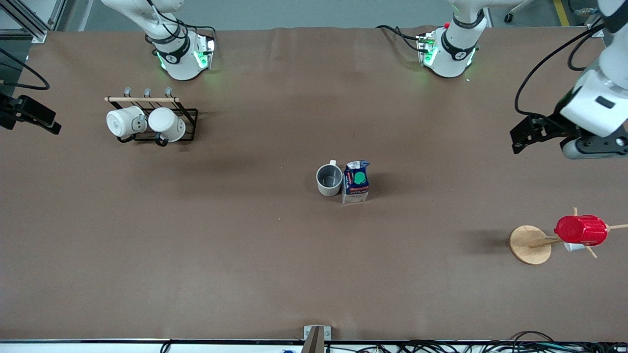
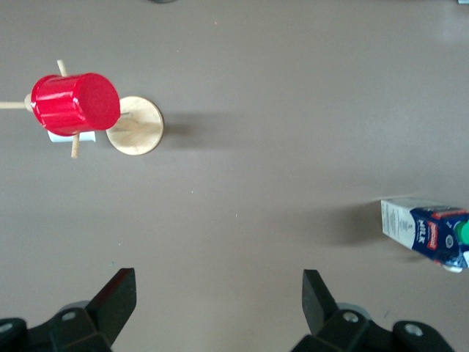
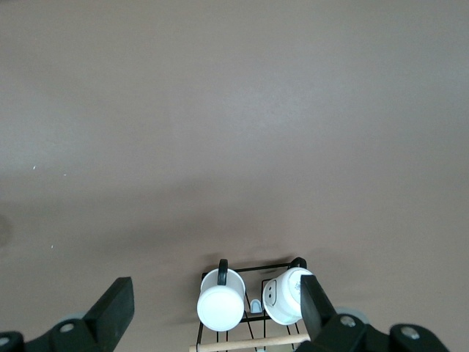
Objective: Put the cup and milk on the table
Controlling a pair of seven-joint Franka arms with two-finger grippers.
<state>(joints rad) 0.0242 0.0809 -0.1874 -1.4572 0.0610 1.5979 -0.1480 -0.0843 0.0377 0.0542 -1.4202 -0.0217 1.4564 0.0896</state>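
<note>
The pale grey-beige cup (image 1: 329, 179) stands upright on the brown table (image 1: 245, 255) near its middle, dark inside showing. The milk (image 1: 355, 181) stands upright right beside it, toward the left arm's end; its green cap faces up. The milk's edge also shows in the left wrist view (image 2: 429, 233). My left gripper (image 1: 527, 132) is open and empty, up in the air over the left arm's end of the table (image 2: 218, 282). My right gripper (image 1: 37, 117) is open and empty, up over the right arm's end (image 3: 216, 290). Neither touches the cup or milk.
A black wire rack (image 1: 189, 117) with two white mugs (image 1: 147, 122) stands near the right arm's base; the mugs show in the right wrist view (image 3: 220, 308). A red ribbed cup (image 1: 581, 230) hangs on a wooden peg stand (image 1: 530, 244) at the left arm's end (image 2: 73, 103).
</note>
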